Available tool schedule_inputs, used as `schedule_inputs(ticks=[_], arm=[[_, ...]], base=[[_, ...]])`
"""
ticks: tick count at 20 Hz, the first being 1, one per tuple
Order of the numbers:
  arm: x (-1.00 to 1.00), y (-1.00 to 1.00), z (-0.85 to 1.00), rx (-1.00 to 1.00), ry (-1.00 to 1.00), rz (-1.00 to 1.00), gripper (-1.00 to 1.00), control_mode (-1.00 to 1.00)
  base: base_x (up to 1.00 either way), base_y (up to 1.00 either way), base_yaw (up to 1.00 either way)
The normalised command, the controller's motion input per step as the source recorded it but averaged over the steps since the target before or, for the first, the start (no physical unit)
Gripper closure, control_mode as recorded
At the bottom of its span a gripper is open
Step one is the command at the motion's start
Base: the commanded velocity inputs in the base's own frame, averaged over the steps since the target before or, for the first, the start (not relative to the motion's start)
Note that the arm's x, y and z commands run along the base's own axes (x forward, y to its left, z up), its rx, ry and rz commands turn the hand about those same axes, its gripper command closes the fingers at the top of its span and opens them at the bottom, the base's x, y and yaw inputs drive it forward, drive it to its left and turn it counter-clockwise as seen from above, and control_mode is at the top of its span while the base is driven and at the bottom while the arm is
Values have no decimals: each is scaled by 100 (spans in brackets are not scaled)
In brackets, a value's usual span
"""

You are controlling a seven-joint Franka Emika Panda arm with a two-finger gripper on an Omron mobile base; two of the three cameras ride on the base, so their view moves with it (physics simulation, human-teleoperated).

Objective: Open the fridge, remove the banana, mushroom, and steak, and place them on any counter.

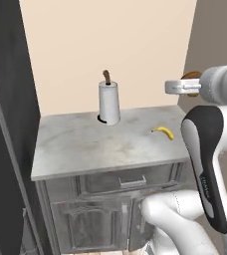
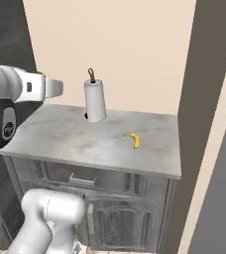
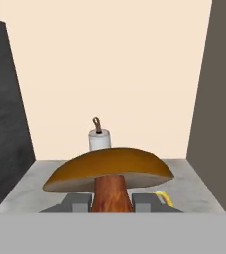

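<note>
A tan-brown mushroom (image 3: 110, 171) fills the middle of the hand view. My gripper (image 3: 112, 201) is shut on its reddish stem, cap up. In the left base view the hand (image 1: 181, 87) hangs high over the right end of the counter (image 1: 85, 144), with a brown edge of the mushroom (image 1: 191, 75) behind it. The banana (image 1: 164, 132) lies on the counter's right part, below and in front of the gripper (image 2: 133, 140) (image 3: 164, 197). The dark grey fridge (image 1: 6, 124) stands left of the counter. The steak is out of view.
A white paper towel roll (image 1: 109, 103) on a dark stand sits at the back middle of the counter (image 2: 95, 100). A beige wall rises behind it. A brown-grey panel (image 3: 224, 99) borders the counter on the right. A drawer (image 1: 133, 180) and cabinet doors lie below.
</note>
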Motion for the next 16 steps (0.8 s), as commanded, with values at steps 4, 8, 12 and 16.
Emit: schedule_inputs(ticks=[4,8,12,16], arm=[[0,0,0,0,0,0,100,100],[0,0,0,0,0,0,100,100],[0,0,0,0,0,0,100,100],[0,0,0,0,0,0,100,100]], base=[[92,0,3],[64,0,8],[41,0,7],[28,0,8]])
